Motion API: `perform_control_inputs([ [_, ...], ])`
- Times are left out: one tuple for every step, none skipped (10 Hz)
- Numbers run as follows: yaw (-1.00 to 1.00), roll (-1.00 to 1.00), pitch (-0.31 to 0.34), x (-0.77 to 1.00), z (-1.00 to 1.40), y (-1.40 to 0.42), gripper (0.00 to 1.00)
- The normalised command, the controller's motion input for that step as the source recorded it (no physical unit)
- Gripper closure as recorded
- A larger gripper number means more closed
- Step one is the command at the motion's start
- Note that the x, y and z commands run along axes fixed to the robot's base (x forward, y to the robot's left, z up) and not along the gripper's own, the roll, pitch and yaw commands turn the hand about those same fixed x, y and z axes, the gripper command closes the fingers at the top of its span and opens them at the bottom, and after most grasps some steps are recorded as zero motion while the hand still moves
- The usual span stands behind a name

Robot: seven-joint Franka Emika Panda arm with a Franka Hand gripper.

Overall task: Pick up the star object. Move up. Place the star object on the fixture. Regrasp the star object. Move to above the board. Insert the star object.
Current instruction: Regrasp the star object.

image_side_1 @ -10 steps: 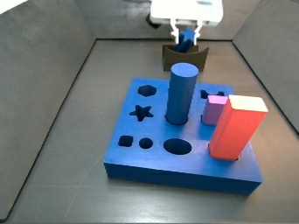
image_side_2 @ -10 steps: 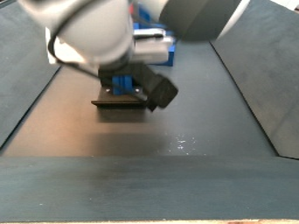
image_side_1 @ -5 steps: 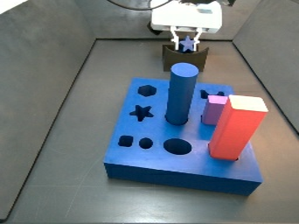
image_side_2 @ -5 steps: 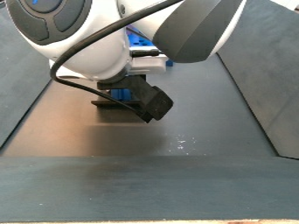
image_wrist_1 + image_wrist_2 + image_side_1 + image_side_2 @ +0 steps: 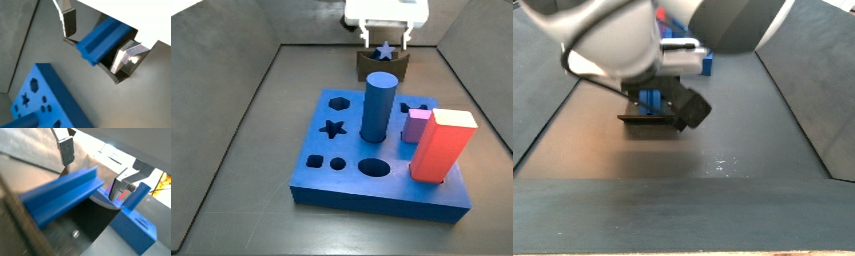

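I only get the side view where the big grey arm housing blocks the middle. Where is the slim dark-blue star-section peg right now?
Observer: The slim dark-blue star-section peg lies on its side in the notch of the small dark fixture, behind the large blue board.
Operator: Is the end effector gripping it?
Observer: No. In a wrist view the end effector straddles the peg, with a gap between the peg and one finger.
Operator: Is the board's star hole free?
Observer: Yes, the star hole is empty, beside the tall round blue cylinder.
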Motion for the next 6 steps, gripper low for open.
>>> perform_control_inputs([
  [0.04,0.06,0.084,-0.03,1.00,0.00,0.00],
  [0.03,0.05,0.106,-0.03,0.92,0.01,0.00],
  [0.01,0.04,0.121,-0.03,0.75,0.01,0.00],
  [-0.01,0.04,0.132,-0.02,0.57,0.01,0.00],
  [-0.04,0.03,0.126,-0.02,0.33,0.01,0.00],
  [-0.01,1.00,0.069,-0.09,0.96,-0.83,0.00],
])
